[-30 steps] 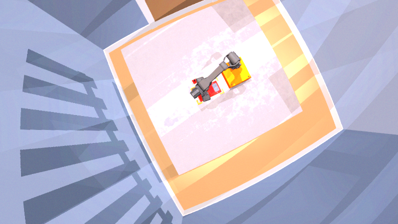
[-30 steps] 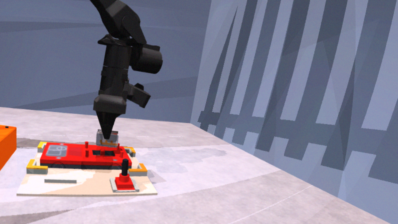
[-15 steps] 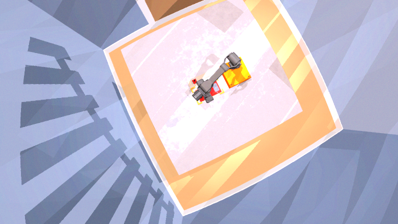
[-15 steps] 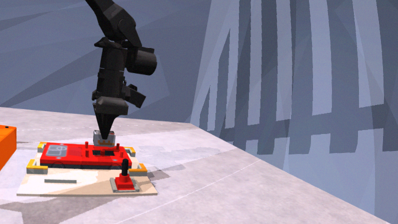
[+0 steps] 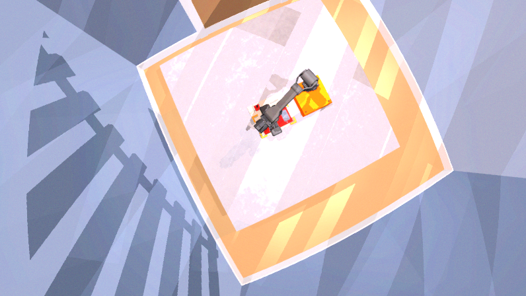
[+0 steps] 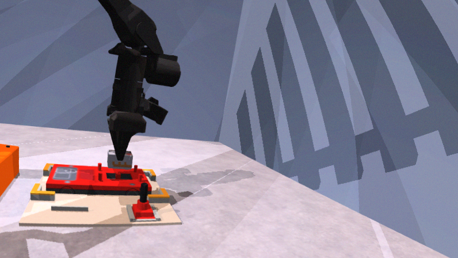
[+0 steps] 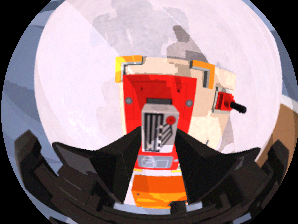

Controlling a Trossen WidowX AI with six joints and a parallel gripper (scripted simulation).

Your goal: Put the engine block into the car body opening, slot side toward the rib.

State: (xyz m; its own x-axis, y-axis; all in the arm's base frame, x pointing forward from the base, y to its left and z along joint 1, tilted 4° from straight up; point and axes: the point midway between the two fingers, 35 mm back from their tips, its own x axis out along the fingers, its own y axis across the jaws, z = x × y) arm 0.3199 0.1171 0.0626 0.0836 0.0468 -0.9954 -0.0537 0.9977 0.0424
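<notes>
The grey engine block [image 6: 111,160] [image 7: 159,120] is upright; its top shows dark bars and a red round spot. My gripper [image 6: 119,158] [image 7: 159,132] is shut on it, one finger on each side. The block is above the red car body [image 6: 60,185] [image 7: 167,86] [image 5: 282,121], over or just behind the opening. Dark parts of the opening [image 6: 125,176] [image 7: 159,101] show below and beside the block, with a red rib [image 6: 118,176] between them in the exterior view. A gap seems to remain under the block. Which side has the slot is not clear.
Yellow-topped corner brackets [image 6: 43,193] [image 7: 211,75] surround the car body on a pale board [image 6: 105,217]. Upright pegs [image 6: 99,166] rise from the body. A red piece with a black handle [image 6: 142,206] [image 7: 226,101] stands on the board. An orange box [image 6: 7,169] [image 5: 317,104] is beside the board.
</notes>
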